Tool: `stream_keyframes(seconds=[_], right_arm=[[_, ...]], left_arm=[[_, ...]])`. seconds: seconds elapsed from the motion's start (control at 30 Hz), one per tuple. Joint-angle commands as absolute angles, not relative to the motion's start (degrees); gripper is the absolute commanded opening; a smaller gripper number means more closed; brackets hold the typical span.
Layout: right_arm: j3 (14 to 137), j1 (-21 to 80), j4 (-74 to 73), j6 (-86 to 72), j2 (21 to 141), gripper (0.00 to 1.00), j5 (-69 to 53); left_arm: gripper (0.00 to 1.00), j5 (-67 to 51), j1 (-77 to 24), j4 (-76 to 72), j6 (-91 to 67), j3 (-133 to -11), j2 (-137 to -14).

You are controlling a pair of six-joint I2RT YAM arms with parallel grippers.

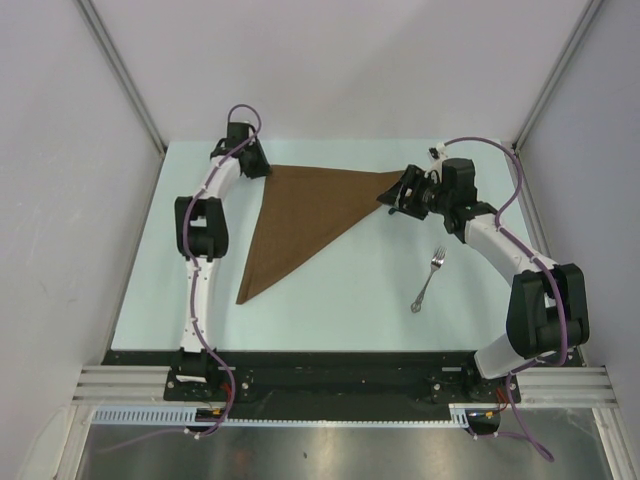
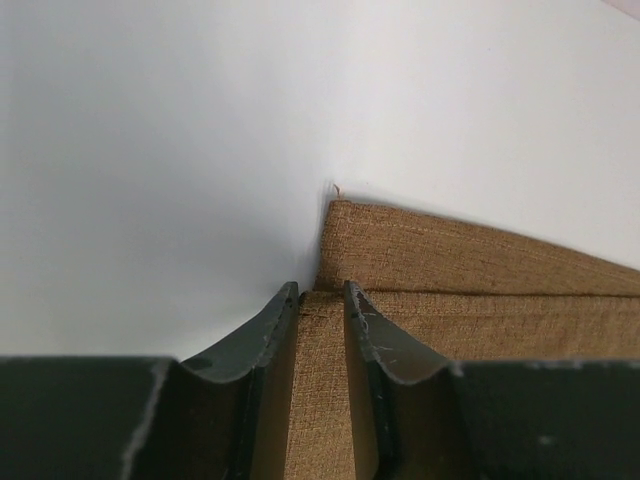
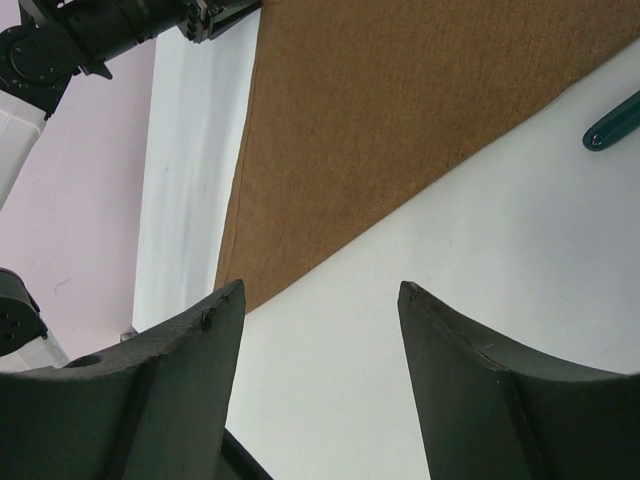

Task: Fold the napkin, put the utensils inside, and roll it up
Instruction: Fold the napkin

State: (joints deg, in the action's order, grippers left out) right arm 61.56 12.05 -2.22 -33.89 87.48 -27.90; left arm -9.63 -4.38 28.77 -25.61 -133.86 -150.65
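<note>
Left gripper [image 2: 321, 292] straddles the far-left corner of the folded napkin [image 1: 300, 215], jaws narrow; whether they grip, I cannot tell. Right gripper [image 3: 320, 300] gapes beside its right corner. Limp, light cloth: I'd pinch both layers at corners.

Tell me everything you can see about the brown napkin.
The napkin is a plain brown woven cloth, folded into a triangle, flat on the table, its long point toward the near left. The left gripper straddles its far-left corner, where two layers show; the open right gripper is at its right corner.
</note>
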Motion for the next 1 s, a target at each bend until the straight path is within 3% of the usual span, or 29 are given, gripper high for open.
stream_keyframes(seconds=[0.0, 0.07, 0.3, 0.67, 0.97], right_arm=[[61.1, 12.4, -1.1, -33.7, 85.3, 0.68, -28.3], [61.0, 12.4, -1.1, -33.8, 85.3, 0.68, -28.3], [60.6, 12.4, -1.2, -33.7, 84.8, 0.68, -28.0], [60.2, 11.9, -1.7, -33.3, 84.5, 0.68, -27.9], [60.4, 11.6, -2.4, -32.9, 84.6, 0.68, -27.7]], left_arm=[[0.29, -7.6, -5.4, 31.3, -25.4, -136.1, -152.3], [0.27, -6.9, -5.5, 31.5, -25.1, -136.3, -152.3], [0.00, -6.6, -5.9, 32.0, -24.4, -137.0, -152.5], [0.00, -7.7, -7.0, 21.0, -21.8, -124.4, -144.1], [0.00, -6.8, -7.1, 19.7, -22.1, -127.3, -144.3]])
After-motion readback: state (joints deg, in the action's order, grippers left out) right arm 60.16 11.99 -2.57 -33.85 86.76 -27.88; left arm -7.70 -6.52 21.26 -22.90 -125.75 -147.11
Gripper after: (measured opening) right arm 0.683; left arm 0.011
